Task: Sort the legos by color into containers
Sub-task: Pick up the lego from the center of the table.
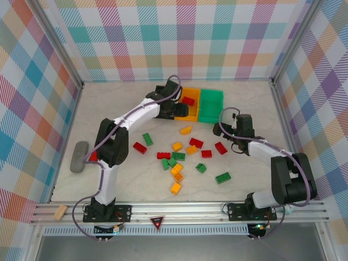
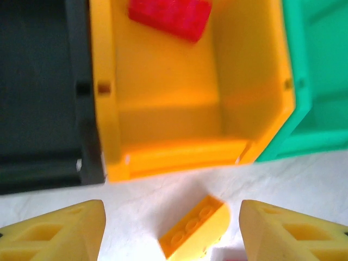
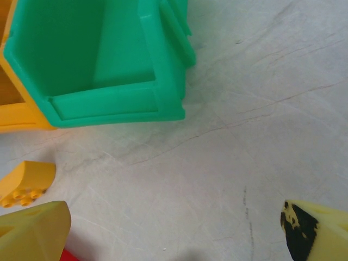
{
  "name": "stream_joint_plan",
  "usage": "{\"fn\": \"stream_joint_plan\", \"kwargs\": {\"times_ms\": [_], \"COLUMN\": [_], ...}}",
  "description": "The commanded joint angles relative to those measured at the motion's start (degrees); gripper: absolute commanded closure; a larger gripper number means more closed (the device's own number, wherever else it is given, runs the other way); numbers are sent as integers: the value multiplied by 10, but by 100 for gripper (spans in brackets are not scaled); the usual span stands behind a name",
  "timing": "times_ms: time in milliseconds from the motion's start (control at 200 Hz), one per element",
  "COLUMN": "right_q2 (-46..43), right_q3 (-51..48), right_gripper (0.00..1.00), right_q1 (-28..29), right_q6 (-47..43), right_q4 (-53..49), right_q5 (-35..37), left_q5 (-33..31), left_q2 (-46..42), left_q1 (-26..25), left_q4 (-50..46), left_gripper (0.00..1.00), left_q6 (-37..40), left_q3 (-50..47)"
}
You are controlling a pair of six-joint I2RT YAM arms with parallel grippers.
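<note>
The containers stand in a row at the back: black bin (image 2: pixel 38 98), orange bin (image 1: pixel 191 110) (image 2: pixel 163 109), green bin (image 1: pixel 211 105) (image 3: pixel 81 49). A red lego (image 1: pixel 188 100) (image 2: pixel 171 16) lies in the orange bin. My left gripper (image 1: pixel 178 112) (image 2: pixel 173 234) is open just in front of that bin, with a yellow-orange lego (image 2: pixel 194 228) on the table between its fingers, untouched. My right gripper (image 1: pixel 218 129) (image 3: pixel 174 234) is open over bare table, front right of the green bin. Several red, green and yellow legos (image 1: pixel 178 156) lie scattered mid-table.
A grey oblong object (image 1: pixel 79 156) lies at the left edge of the table. A small wooden block (image 1: pixel 60 212) rests on the front rail. A yellow lego (image 3: pixel 27 182) and a red one (image 3: pixel 68 255) sit beside my right gripper's left finger. Checked walls enclose the table.
</note>
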Motion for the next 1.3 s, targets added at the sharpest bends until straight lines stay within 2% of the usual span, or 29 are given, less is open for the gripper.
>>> {"fn": "stream_joint_plan", "kwargs": {"times_ms": [0,105,265,495,685,1010,1085,1295], "right_q2": [13,18,24,41,61,119,139,216], "right_q3": [19,27,35,55,80,170,203,297], "right_gripper": [1,1,0,13,13,13,16,14], "right_q1": [13,26,55,106,135,173,185,204], "right_q6": [-6,-16,-30,-61,-64,-88,-78,4], "right_q4": [8,6,6,-38,-87,-206,-231,-271], "right_q5": [-39,-55,-70,-111,-104,-52,-41,-10], "left_q5": [-7,-15,-60,-104,-125,-60,-58,-45], "left_q2": [-106,-192,-270,-316,-351,-384,-384,-435], "left_q1": [-4,-4,-3,5,21,91,101,106], "left_q4": [80,167,196,182,186,254,259,314], "left_gripper": [34,30,30,31,32,33,33,34], "left_q6": [-2,-1,9,21,40,32,39,44], "left_q3": [-97,-230,-336,-417,-467,-544,-553,-609]}}
